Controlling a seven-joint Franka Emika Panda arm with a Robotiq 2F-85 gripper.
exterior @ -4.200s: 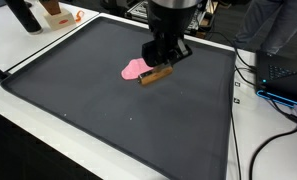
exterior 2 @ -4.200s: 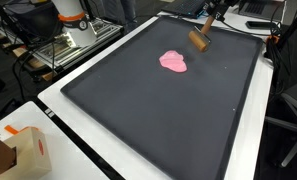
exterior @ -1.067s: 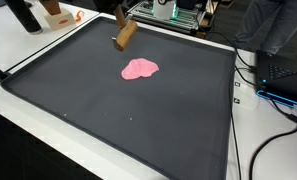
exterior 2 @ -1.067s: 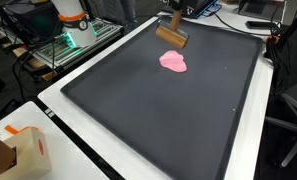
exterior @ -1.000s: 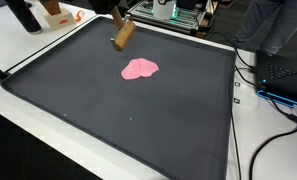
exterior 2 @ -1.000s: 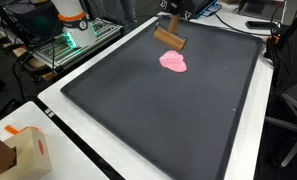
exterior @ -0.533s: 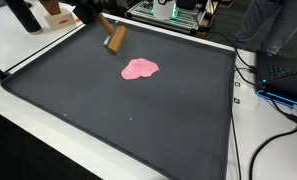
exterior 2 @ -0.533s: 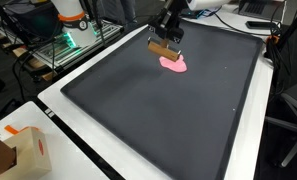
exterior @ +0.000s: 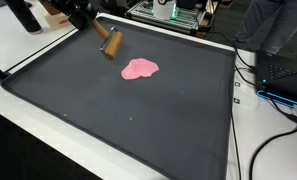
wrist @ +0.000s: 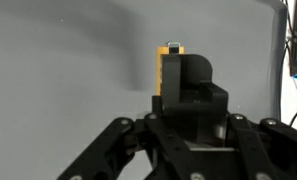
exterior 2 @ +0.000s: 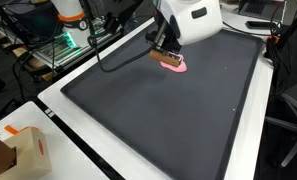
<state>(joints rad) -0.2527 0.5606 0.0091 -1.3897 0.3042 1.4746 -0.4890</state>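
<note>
Grips a wooden roller (exterior: 113, 46) with the hand, fingers closed on its upper end; holds it tilted, free end lowest, over the far part of a black mat (exterior: 128, 130). Places the roller, in an exterior view, near a flat pink patch (exterior: 140, 68) but apart from it, toward the mat's far corner; in an exterior view, covers the upper edge of that patch (exterior 2: 177, 66) with the roller (exterior 2: 164, 56), so appears to hold it raised off the mat rather than resting on it. Looks along the roller (wrist: 168, 68) in the wrist view, with a dark finger (wrist: 196, 80) pressed against its side and plain grey mat beyond; hides part of the roller behind the fingers there. Touches nothing but the roller; no contact with the pink patch, flat on the mat. Beyond the mat's edges, a white surface (exterior: 18, 45) beneath it, with a cardboard box (exterior 2: 13, 152) at its near corner.
</note>
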